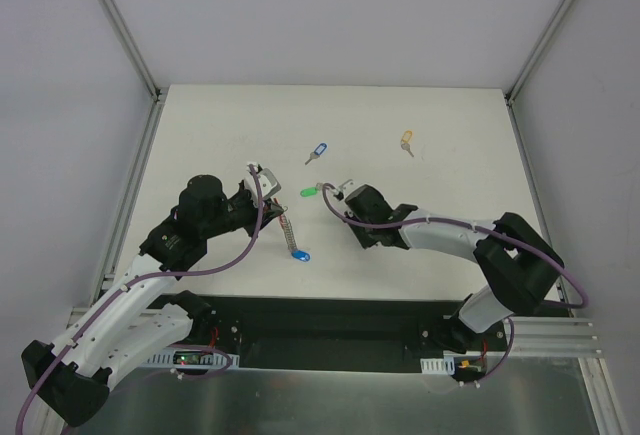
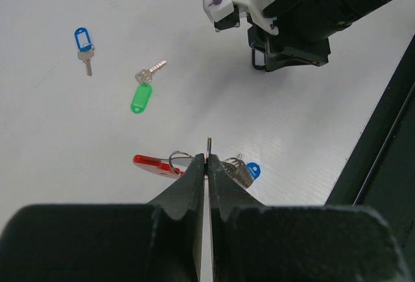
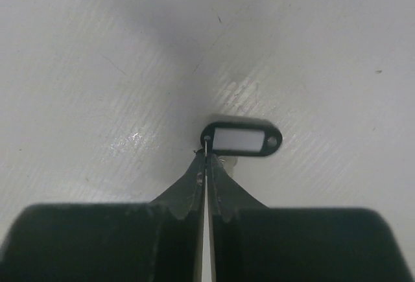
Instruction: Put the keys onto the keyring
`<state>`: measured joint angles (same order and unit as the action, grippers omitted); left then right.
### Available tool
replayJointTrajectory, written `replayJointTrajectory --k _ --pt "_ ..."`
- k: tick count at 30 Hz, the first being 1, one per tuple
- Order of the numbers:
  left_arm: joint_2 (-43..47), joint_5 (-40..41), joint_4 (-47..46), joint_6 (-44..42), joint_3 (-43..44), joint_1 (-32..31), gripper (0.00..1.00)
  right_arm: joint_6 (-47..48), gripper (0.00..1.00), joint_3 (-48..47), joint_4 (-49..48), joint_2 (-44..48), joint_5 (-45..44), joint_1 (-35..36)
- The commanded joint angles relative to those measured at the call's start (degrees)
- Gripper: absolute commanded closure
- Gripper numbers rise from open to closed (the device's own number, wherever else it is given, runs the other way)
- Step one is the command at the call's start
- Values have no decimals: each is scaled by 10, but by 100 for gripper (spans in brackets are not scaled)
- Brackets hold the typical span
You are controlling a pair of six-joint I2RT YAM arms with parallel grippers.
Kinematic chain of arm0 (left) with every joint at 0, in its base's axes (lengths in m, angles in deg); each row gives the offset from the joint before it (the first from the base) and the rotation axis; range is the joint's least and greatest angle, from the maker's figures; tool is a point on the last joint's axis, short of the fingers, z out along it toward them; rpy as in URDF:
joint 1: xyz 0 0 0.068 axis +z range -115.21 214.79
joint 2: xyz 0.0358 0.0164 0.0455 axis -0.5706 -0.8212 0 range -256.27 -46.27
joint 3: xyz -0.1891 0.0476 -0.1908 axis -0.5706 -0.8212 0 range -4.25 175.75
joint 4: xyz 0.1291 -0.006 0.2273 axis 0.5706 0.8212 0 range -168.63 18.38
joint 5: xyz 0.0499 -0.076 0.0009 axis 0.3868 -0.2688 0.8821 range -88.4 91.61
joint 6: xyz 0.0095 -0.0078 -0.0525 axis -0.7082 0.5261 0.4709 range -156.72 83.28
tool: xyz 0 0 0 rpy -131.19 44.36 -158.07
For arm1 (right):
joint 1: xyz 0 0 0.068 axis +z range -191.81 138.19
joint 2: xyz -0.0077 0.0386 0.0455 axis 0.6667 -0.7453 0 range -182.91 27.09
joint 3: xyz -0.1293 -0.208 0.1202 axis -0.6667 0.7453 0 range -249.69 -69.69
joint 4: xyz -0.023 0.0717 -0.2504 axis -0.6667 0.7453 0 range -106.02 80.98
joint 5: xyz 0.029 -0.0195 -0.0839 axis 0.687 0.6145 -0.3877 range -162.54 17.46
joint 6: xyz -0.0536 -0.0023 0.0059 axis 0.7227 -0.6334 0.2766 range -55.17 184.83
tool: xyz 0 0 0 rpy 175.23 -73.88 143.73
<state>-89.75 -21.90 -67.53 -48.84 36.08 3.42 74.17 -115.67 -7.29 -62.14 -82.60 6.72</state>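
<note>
My left gripper (image 2: 209, 155) is shut on a thin metal edge of the keyring (image 2: 153, 163). The keyring's red band shows left of the jaws. Its grey ribbed strap (image 2: 237, 170) and a blue-tagged key (image 2: 252, 170) show to their right. From above, the strap (image 1: 288, 230) trails from the left gripper (image 1: 266, 177) down to that blue tag (image 1: 300, 255). My right gripper (image 3: 206, 155) is shut on the small wire ring of the black-tagged key (image 3: 241, 138), which touches the table. Loose on the table lie a green key (image 1: 308, 193), a second blue key (image 1: 317, 151) and a yellow key (image 1: 406, 140).
The right gripper (image 1: 343, 188) sits just right of the green key, about a hand's width from the left gripper. The right arm's wrist (image 2: 292, 16) fills the upper right of the left wrist view. A black strip (image 1: 330, 320) runs along the table's near edge.
</note>
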Motion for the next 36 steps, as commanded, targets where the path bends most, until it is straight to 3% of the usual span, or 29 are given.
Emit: replayJointTrajectory --k 1,12,26,36 --pt "8 -10 -13 -8 -1 7 100 16 99 -30 8 24 -7 2" --pt "10 -8 -13 -11 -1 7 100 66 99 -54 23 112 55 -4" --pt "15 -14 -11 -10 0 7 100 74 99 86 -129 200 211 -14" --pt "16 -20 -12 -7 1 7 100 61 99 112 -66 243 177 -22"
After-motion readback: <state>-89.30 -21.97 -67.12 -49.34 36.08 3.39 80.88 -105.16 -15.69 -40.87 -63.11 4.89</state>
